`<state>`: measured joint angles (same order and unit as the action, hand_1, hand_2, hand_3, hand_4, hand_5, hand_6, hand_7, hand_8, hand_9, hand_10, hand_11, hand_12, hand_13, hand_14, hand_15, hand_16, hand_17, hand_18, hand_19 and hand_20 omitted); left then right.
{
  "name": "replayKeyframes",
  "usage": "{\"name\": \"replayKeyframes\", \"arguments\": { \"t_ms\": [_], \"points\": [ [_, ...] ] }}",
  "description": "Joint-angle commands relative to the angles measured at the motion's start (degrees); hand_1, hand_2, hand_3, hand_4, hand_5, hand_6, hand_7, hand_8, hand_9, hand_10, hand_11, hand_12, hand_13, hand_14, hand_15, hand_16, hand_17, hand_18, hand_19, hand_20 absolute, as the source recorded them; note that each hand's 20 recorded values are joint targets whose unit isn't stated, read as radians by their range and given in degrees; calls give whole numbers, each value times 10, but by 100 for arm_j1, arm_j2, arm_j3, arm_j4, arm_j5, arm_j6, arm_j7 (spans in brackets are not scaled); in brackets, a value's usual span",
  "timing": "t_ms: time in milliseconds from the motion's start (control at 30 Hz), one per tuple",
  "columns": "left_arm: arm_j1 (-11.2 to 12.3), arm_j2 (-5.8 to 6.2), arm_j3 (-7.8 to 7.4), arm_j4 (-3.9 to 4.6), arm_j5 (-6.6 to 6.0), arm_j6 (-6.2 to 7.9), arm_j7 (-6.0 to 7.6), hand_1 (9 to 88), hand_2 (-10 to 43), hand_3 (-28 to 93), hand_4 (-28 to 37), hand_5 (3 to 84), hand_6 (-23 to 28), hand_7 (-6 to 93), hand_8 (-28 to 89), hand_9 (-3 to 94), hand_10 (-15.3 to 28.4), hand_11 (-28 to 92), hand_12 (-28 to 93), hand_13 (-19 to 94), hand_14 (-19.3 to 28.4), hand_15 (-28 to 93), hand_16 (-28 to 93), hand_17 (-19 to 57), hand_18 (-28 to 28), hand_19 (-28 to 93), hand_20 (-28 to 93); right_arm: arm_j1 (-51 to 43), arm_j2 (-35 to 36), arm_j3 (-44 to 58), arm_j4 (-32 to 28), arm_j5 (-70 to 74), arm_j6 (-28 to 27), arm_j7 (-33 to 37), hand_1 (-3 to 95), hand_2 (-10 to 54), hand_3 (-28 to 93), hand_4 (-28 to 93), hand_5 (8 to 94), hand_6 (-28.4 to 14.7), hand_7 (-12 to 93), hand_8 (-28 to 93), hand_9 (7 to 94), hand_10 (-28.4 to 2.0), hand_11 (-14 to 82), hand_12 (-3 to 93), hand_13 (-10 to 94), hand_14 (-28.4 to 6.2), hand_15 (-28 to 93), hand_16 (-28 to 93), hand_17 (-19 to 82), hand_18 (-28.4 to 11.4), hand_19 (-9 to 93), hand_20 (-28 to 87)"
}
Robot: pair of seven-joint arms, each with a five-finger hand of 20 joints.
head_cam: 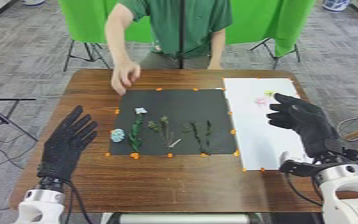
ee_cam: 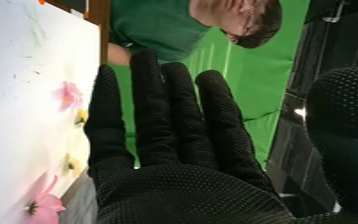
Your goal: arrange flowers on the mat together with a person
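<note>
In the head view a dark mat [head_cam: 171, 137] holds a white flower [head_cam: 141, 110], a pale blue flower [head_cam: 118, 135] and several green stems [head_cam: 135, 132]. Pink [head_cam: 261, 101] and yellow [head_cam: 270, 93] flowers lie on the white sheet. My right hand [head_cam: 298, 117] is over the sheet's right side, open, near those flowers. In the right wrist view, the right hand [ee_cam: 184, 165] has straight fingers, beside a pink flower [ee_cam: 44, 206] and another pink flower [ee_cam: 67, 96]. My left hand [head_cam: 67, 142] is open, left of the mat. A person's hand [head_cam: 125, 76] is above the mat's far left corner.
The white sheet [head_cam: 255, 142] adjoins the mat on the right, on the brown wooden table [head_cam: 175, 185]. Orange tape pieces [head_cam: 135, 155] mark the mat's edges. The person stands at the table's far edge, before a green cloth [head_cam: 273, 25].
</note>
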<state>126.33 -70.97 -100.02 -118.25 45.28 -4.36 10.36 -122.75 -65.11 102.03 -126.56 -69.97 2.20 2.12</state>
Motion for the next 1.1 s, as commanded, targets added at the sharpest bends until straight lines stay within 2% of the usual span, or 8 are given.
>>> {"name": "replayKeyframes", "arguments": {
  "t_ms": [33,233,433,633,767,933,1000,1100],
  "points": [
    [4,18,28,50,-9,-81,-39,263,12,716,-255,292,18,140,-87,255,110,130,146,204,141,183,35,-121,218,429,88,58,118,21,66,-169,-34,-40,185,-2,832,-240,426,-68,153,-107,440,-152,151,198,371,-130,382,194,115,-216,544,306],
    [83,25,8,29,-30,-36,-51,263,13,716,-255,292,17,140,-86,255,109,130,146,204,141,182,34,-121,217,429,88,463,704,-131,491,-1128,236,-436,216,-24,836,-240,424,-58,166,-110,439,-135,152,198,404,-125,385,192,125,-216,546,306],
    [47,51,16,32,-36,-27,-20,264,14,715,-255,291,17,140,-87,255,109,129,146,204,141,182,34,-121,217,428,88,851,1515,5,1068,-3211,477,-225,248,-58,838,-253,405,-43,201,-125,396,-118,151,200,338,-102,361,194,113,-204,534,300],
    [109,15,23,16,-96,25,-30,264,14,714,-255,291,17,140,-86,255,110,129,146,204,141,181,34,-121,217,427,88,1398,2018,-438,1595,-5123,262,1220,269,-95,837,-279,314,-31,211,-126,260,-76,71,229,194,-84,102,348,18,-185,463,265],
    [127,22,-4,9,-109,45,-14,264,13,716,-254,291,17,141,-86,255,110,130,146,205,141,181,34,-121,217,427,88,1750,2177,-861,1886,-6282,34,1915,274,-95,825,-282,250,-37,198,-116,220,-88,41,252,201,-87,24,411,17,-182,447,244],
    [90,6,41,23,-251,0,45,264,13,716,-254,291,17,141,-86,255,109,130,146,205,141,182,34,-121,217,427,89,2348,2327,-1565,2296,-6791,-43,2636,282,-95,821,-283,231,-44,195,-105,237,-109,102,245,253,-87,248,276,55,-187,502,253],
    [102,36,49,22,-214,30,48,263,13,716,-254,291,17,140,-86,255,110,130,145,205,141,182,34,-121,217,427,89,2573,2354,-1803,2456,-6830,-122,2762,287,-95,816,-283,246,-51,216,-117,268,-106,172,239,306,-84,401,201,85,-185,554,276],
    [111,56,53,21,-241,45,66,263,13,716,-255,292,17,141,-86,255,110,129,145,205,140,181,34,-120,217,427,89,2801,2318,-1978,2627,-6853,-384,2823,297,-95,810,-283,289,-46,246,-133,328,-105,246,236,360,-85,499,173,113,-185,600,301]
  ]
}}
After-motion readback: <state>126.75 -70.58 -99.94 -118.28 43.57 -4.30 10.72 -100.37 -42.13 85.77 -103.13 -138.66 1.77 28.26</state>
